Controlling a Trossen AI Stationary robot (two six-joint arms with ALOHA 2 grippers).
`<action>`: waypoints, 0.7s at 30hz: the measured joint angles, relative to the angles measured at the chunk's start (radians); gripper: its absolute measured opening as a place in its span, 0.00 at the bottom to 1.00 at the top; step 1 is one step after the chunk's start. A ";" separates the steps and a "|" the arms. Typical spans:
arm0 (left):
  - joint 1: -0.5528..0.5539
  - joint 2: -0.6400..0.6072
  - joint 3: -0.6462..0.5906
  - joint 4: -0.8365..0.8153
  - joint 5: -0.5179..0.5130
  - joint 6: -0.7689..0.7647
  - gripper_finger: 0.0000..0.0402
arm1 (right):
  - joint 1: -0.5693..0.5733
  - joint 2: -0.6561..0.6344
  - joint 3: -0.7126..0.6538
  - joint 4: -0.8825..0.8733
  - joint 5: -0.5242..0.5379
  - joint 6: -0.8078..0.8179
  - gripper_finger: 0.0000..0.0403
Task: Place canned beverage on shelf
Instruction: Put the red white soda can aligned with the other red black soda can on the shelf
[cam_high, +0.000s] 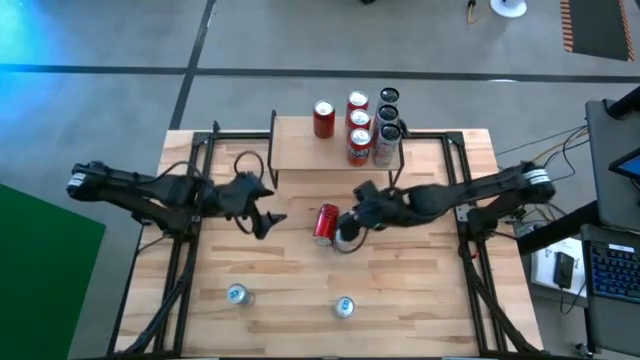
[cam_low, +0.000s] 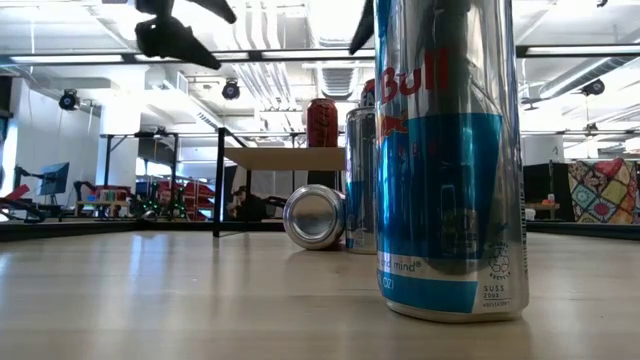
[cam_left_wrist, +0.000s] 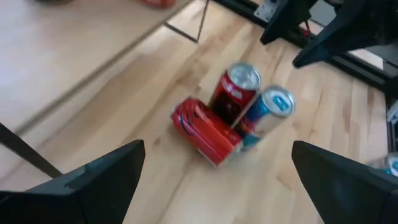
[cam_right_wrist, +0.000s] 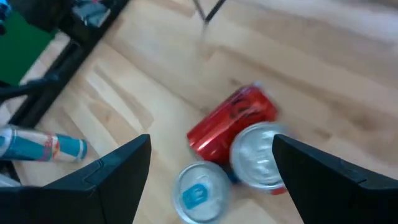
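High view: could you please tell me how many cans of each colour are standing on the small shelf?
Red cans: 4
Silver slim cans: 3
Total on the shelf: 7
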 joint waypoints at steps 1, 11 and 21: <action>-0.019 0.000 -0.007 -0.001 -0.008 -0.015 0.98 | 0.009 0.030 0.017 -0.002 0.000 0.018 0.80; -0.117 0.017 -0.030 -0.006 -0.031 0.006 0.98 | 0.152 0.195 0.200 -0.247 0.156 0.345 0.80; -0.117 0.015 -0.033 -0.002 -0.007 0.093 0.98 | 0.287 0.188 0.206 -0.367 0.289 0.626 0.81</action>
